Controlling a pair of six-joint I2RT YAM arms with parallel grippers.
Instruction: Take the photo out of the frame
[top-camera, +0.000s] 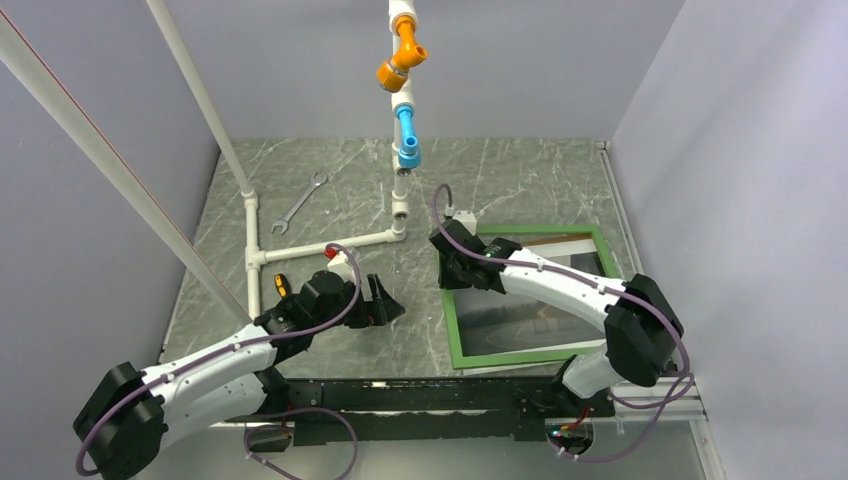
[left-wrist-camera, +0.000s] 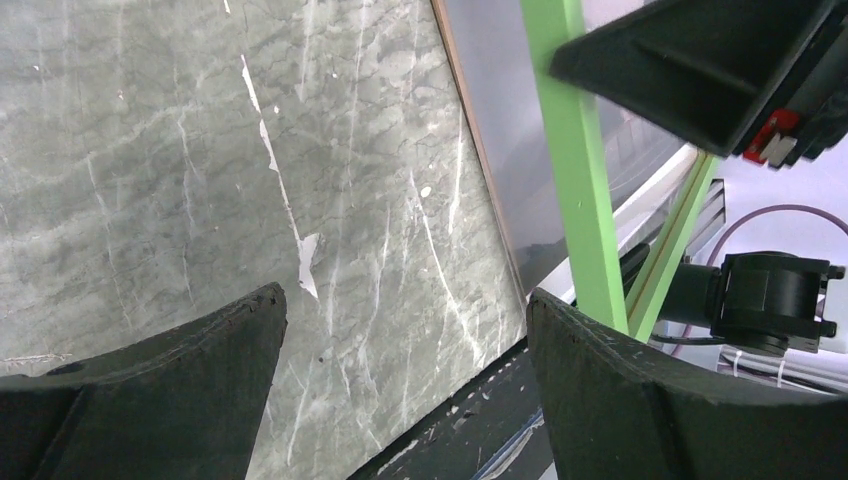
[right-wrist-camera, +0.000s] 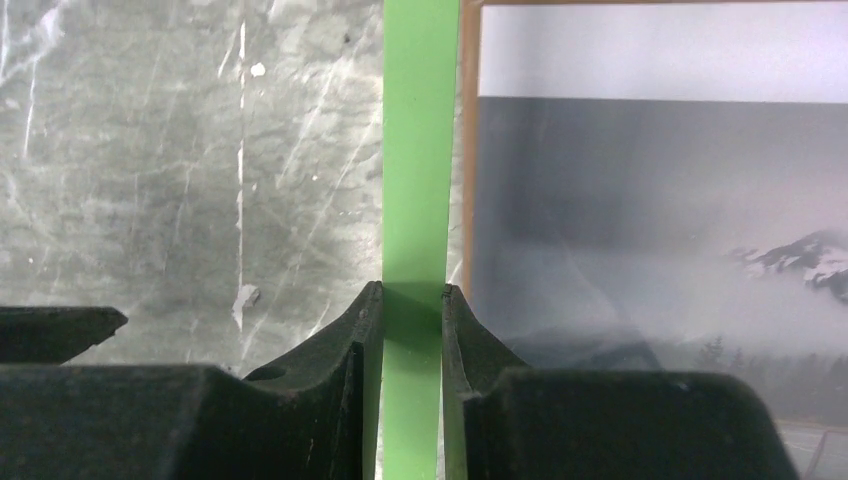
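The frame (top-camera: 500, 356), with narrow bright green moulding, is held up over the marble table at the right. The greyscale photo (top-camera: 530, 315) lies on the table beneath it, dark scene with a white border, also in the right wrist view (right-wrist-camera: 660, 220). My right gripper (top-camera: 452, 262) is shut on the frame's left green rail (right-wrist-camera: 420, 150), one finger on each side of it. My left gripper (top-camera: 392, 303) is open and empty, just left of the frame, over bare table. In the left wrist view the green rail (left-wrist-camera: 580, 170) stands beyond the right finger (left-wrist-camera: 640, 390).
A white pipe structure (top-camera: 320, 245) with orange and blue fittings stands at the back centre. A wrench (top-camera: 299, 203) lies on the table at the back left. Grey walls enclose the table. A black rail runs along the near edge (top-camera: 420, 395).
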